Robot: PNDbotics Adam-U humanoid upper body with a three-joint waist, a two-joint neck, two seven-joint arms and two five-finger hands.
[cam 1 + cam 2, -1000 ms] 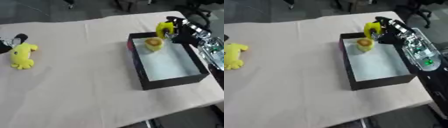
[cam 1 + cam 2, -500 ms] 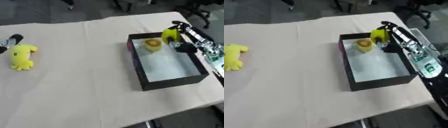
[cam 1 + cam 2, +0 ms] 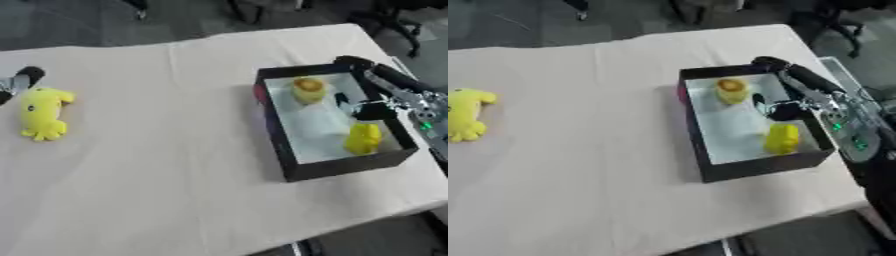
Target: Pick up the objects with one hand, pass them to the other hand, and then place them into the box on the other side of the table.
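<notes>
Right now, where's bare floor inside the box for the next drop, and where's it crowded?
Inside the box, the floor is bare in the middle and along the left wall, between the round yellow-orange item at the far end and the near wall. The right side is crowded: a yellow toy lies there, with the right hand just above it.

Even, soft overhead light, moderately bright. Both views blurred throughout; my right hand [image 3: 785, 107] smeared. The table [image 3: 175, 150] cloth shows no glare. Faint shadow lies along the box [image 3: 278, 135] at its left wall.
</notes>
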